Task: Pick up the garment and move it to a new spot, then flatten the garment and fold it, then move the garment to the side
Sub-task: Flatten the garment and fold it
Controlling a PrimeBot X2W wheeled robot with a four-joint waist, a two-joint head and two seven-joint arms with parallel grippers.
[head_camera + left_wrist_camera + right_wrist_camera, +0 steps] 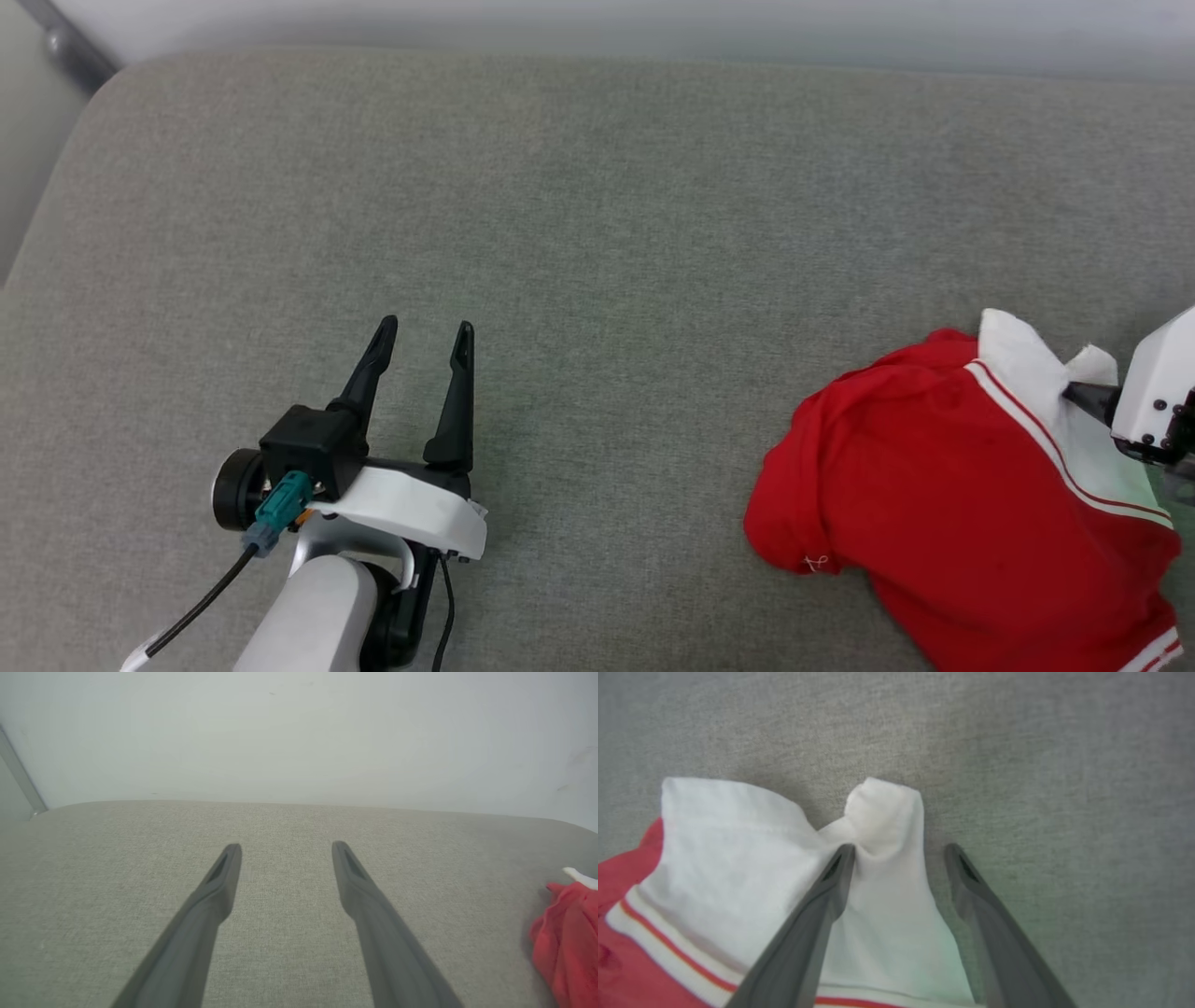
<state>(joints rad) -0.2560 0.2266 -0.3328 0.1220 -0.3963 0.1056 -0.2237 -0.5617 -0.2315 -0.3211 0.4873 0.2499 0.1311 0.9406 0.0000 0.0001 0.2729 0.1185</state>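
The garment (934,504), a red jersey with a white sleeve and red-and-white striped trim, lies crumpled at the lower right of the grey cushion. My right gripper (901,851) is open over the white sleeve (878,896), a bunched fold of which lies between the fingers. Its left finger touches the cloth. Its white housing (1153,387) enters from the right edge of the head view. My left gripper (425,336) is open and holds nothing, over bare fabric well to the left of the garment. The left wrist view shows the left gripper (286,849) with the garment (567,938) at its right edge.
The grey fabric cushion (597,233) stretches wide to the left and behind the garment. A pale wall (299,732) rises behind its far edge. A grey metal bar (65,42) stands at the back left corner.
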